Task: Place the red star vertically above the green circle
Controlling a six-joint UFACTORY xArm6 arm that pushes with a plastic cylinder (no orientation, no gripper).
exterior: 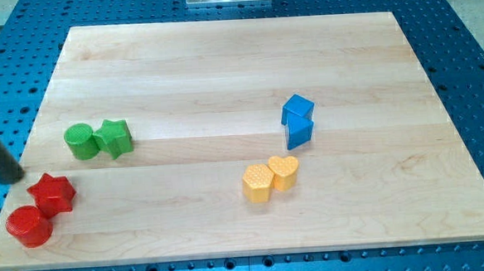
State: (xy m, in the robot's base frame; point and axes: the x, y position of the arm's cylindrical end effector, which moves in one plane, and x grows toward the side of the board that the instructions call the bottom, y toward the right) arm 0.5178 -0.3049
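one red star (52, 193) lies just right of my tip (12, 177) — green circle (80, 141) above it.

Bench (221, 62): pale wood board on a blue perforated base (461, 49). Green star (114, 138) at the view's left, mid-height. Red cylinder (28, 226) near the bottom-left corner. Blue cube (297, 109) right of centre, touching the blue triangular block (299, 132) below it. Yellow hexagon (258, 183) and yellow heart (284, 172) touching, just below the blue pair.
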